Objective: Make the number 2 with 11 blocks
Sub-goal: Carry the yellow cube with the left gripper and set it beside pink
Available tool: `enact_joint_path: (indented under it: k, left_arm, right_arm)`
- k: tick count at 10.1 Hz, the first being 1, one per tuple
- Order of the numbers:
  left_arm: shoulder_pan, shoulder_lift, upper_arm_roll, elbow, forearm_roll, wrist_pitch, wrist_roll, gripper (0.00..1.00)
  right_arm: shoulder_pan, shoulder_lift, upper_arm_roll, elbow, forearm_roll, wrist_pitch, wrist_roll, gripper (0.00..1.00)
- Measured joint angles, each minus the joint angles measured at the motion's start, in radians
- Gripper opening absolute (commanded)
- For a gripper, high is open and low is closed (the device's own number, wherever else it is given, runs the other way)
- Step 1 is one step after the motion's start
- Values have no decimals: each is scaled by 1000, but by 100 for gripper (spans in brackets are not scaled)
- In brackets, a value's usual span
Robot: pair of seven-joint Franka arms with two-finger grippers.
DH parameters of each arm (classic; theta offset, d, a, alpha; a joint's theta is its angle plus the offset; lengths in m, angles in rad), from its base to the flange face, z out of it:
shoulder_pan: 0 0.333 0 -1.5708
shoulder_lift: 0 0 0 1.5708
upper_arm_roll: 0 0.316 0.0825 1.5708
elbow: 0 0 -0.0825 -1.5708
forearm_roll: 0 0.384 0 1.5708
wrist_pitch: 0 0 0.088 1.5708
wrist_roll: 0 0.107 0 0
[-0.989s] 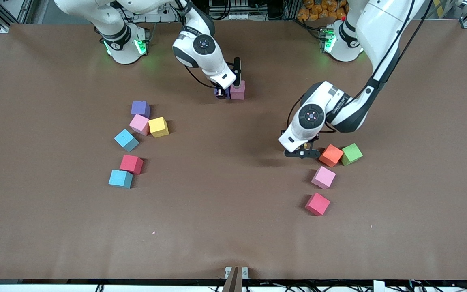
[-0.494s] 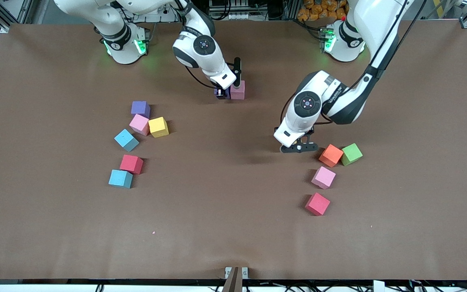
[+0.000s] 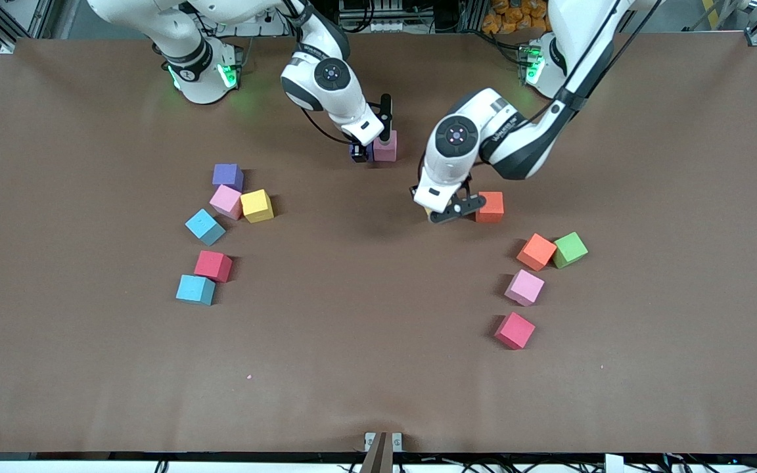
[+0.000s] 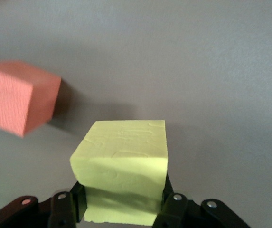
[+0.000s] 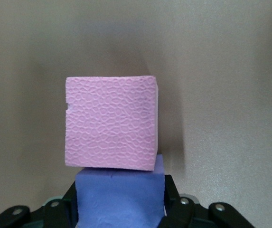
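Only a purple cube [image 5: 120, 197] and a pink cube [image 3: 385, 146] are set touching for the number 2, the purple one pinched by the right gripper [image 3: 360, 152], while a yellow cube [image 4: 121, 178] is pinched by the left gripper [image 3: 449, 211] over the worktop [image 3: 378, 328] beside an orange cube [image 3: 489, 206], so nine are left.

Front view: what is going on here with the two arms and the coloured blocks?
The left gripper is shut on a yellow block, low over the table beside an orange block. The right gripper is at a purple block that touches a pink block near the robots' bases. That pair is joined; the other blocks lie scattered toward both ends of the table.
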Motion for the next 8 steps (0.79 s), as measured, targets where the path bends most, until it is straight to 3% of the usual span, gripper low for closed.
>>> enact_joint_path:
  k: [2, 4, 6, 8]
  left_arm:
    - [3, 0, -24, -26, -4, 9, -179, 52]
    - [9, 1, -41, -93, -7, 122, -423, 51]
    - [10, 1, -64, -190, -7, 273, -622, 44]
    - [11, 1, -89, -223, -9, 299, -808, 36]
  right_arm:
    - [0, 1, 0, 1, 0, 0, 3, 100]
    - [0, -3, 1, 7, 0, -11, 11, 100]
    - [0, -32, 7, 17, 0, -75, 31, 100]
    - [-4, -90, 13, 20, 0, -141, 49, 100]
